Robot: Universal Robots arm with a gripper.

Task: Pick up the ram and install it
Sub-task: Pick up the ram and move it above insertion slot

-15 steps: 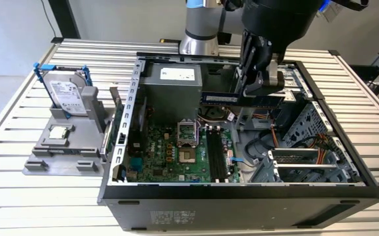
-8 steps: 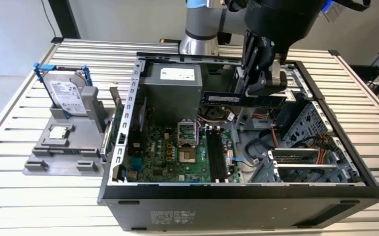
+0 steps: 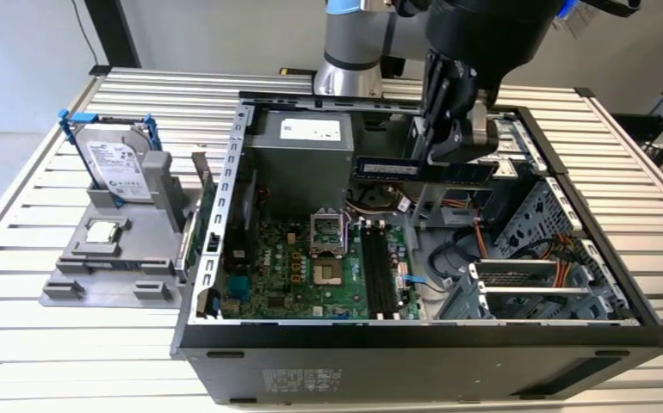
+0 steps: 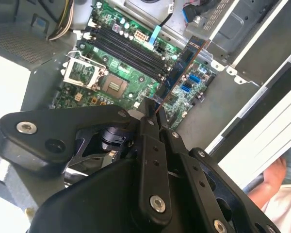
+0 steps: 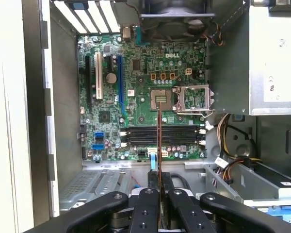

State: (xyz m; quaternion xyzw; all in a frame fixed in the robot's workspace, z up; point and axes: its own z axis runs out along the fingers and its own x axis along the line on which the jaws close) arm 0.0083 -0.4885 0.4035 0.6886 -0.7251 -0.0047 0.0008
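One ram (image 3: 395, 167), pinched by its flat faces in the tool (image 3: 455, 148) closed upon it, hung above the open case (image 3: 424, 353), clear of the empty slots (image 3: 380, 275), apparently leaving its contact edge free.

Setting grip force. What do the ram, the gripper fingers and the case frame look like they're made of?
The ram: dark green-blue circuit-board laminate, matte, with black chips, likely plastic-packaged. The gripper is shut on it; its fingers are matte black links with silver screws, either coated metal or hard plastic, can't tell which. The case frame: bare grey sheet metal, judging by the punched holes and folded edges.
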